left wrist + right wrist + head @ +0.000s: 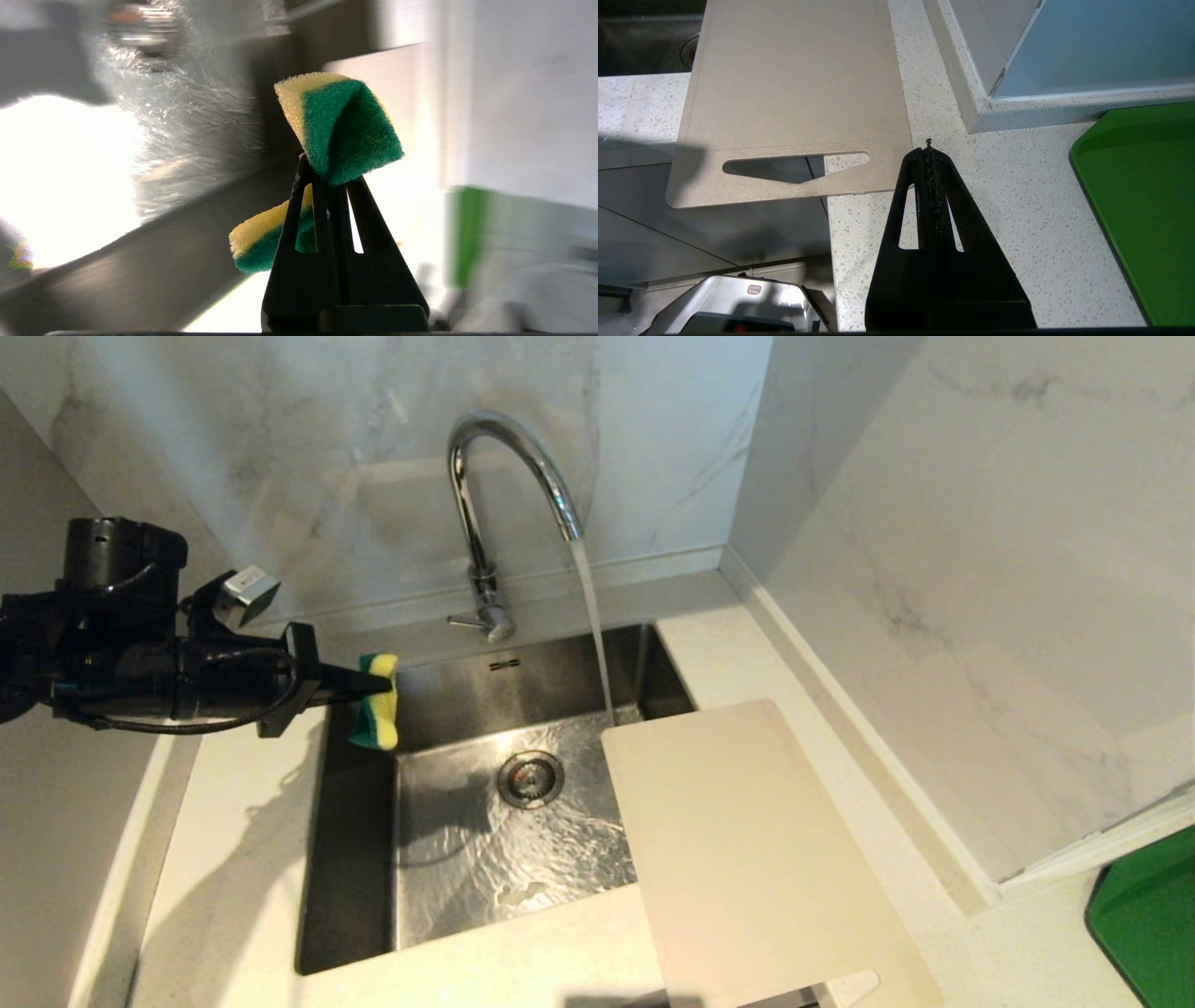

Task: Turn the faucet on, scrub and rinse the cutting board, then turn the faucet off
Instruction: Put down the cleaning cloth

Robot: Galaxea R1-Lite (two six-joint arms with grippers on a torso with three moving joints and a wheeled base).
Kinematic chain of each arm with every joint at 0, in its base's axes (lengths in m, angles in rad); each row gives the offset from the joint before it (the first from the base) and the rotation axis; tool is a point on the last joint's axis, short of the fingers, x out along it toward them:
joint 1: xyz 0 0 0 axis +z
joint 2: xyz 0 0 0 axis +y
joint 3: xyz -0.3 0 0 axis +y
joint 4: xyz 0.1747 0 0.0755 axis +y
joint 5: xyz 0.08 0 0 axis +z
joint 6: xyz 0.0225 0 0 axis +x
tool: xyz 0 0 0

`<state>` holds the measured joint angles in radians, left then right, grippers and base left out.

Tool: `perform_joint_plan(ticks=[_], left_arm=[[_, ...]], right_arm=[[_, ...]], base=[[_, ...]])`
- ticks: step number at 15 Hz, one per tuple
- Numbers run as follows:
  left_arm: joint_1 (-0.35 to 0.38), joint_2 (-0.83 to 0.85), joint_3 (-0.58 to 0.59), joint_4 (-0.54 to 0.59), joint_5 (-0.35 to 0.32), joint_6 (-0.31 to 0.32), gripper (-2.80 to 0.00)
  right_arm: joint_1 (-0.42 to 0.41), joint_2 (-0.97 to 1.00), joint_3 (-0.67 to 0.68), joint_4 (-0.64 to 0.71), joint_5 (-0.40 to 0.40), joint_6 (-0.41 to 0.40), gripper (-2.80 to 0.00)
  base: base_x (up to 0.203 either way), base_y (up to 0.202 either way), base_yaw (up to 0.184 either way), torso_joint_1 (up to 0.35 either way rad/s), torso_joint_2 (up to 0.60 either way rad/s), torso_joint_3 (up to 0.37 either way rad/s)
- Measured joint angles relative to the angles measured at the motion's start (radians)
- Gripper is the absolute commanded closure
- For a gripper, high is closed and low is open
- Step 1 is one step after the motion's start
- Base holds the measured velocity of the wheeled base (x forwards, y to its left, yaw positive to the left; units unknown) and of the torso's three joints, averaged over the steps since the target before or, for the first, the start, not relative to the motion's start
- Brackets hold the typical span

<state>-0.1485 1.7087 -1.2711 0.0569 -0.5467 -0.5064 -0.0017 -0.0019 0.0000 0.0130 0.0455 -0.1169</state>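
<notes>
The chrome faucet (pixel 485 495) runs, and its stream falls into the steel sink (pixel 355 859) just beside the far corner of the cutting board (pixel 747 849). The cream board lies across the sink's right rim and the counter, with its slot handle toward me (pixel 794 165). My left gripper (pixel 378 683) hovers over the sink's left rim, shut on a yellow-and-green sponge (pixel 377 702) that folds around the fingertips (pixel 345 126). My right gripper (pixel 928 151) is shut and empty above the counter, near the board's handle end.
A green tray (pixel 1148 915) lies on the counter at the far right. Marble walls rise behind the sink and along the right. The drain (pixel 530 778) sits mid-sink with water running across the basin. A cabinet front drops below the counter's front edge (pixel 714 233).
</notes>
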Motion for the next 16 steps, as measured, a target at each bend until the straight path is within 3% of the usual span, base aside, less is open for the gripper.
perform_joint_plan(ticks=[3,5,9,16], left_arm=[[0.033,0.009,-0.041,0.181,0.152,0.218,0.0],[0.076,0.027,-0.039,0.221,0.269,0.351,0.0],[0.174,0.083,-0.015,0.225,0.292,0.431,0.0],[0.233,0.187,-0.007,0.216,0.325,0.44,0.0]], right_arm=[[0.0,0.0,0.0,0.0,0.0,0.001,0.0],[0.0,0.0,0.0,0.0,0.0,0.002,0.0],[0.0,0.0,0.0,0.0,-0.001,0.007,0.0],[0.0,0.0,0.0,0.0,-0.002,0.014,0.0]], base=[[0.0,0.0,0.0,0.0,0.0,0.0],[0.0,0.0,0.0,0.0,0.0,0.0],[0.0,0.0,0.0,0.0,0.0,0.0],[0.0,0.0,0.0,0.0,0.0,0.0]])
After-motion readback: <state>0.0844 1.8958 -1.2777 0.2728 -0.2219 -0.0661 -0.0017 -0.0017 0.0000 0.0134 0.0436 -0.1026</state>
